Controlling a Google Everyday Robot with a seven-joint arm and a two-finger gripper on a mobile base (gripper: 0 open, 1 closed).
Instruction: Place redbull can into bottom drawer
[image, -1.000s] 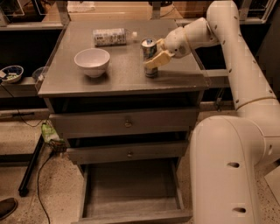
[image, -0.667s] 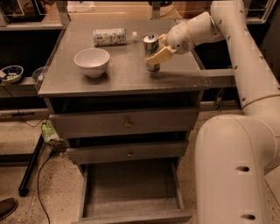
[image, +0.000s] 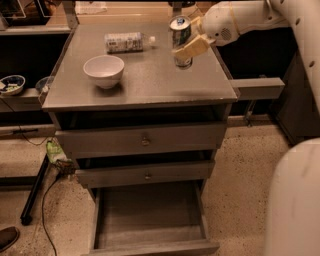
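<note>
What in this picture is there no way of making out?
Camera view:
- The tool, at the redbull can at the back right of the cabinet top: its far half is hidden behind the can.
- The bottom drawer: front cut off by the lower edge.
- The bottle: label print too small to read.
- The arm: cut off at the right edge.

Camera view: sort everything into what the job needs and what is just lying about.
Needed: redbull can, at the right rear of the cabinet top; gripper, closed around the can; bottom drawer, open at floor level.
Lying about: white bowl; plastic bottle on its side; two upper drawers.
</note>
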